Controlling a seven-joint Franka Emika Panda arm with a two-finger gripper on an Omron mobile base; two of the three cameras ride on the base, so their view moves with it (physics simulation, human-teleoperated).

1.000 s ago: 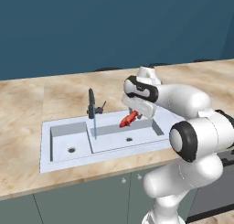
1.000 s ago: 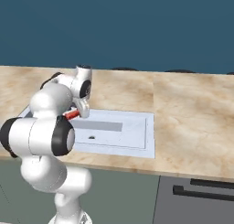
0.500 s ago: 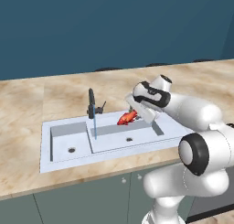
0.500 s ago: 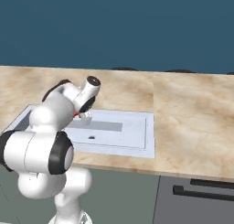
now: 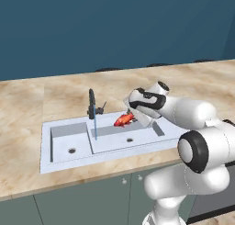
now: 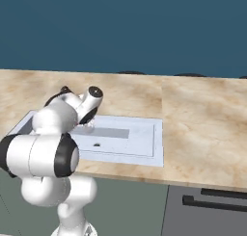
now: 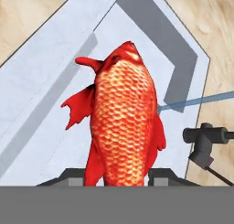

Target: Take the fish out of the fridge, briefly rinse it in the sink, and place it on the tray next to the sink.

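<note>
The gripper (image 7: 121,175) is closed on the fish (image 7: 123,127), red-orange w/ scaly skin. It hangs over the smooth grey-white sink (image 5: 69,139), near the thin dark tap (image 5: 92,104) and its blue water stream (image 5: 95,127).

Fish (image 7: 123,122): tail end hidden between the dark fingertips (image 7: 73,176) at the hand view's bottom edge.
Gripper (image 5: 134,118): fingertips visible below the white hand in the left base view.
Sink (image 6: 140,138): left basin hidden behind the arm in the right base view.
Tap (image 7: 205,143): cut off by the hand view's right edge.
</note>
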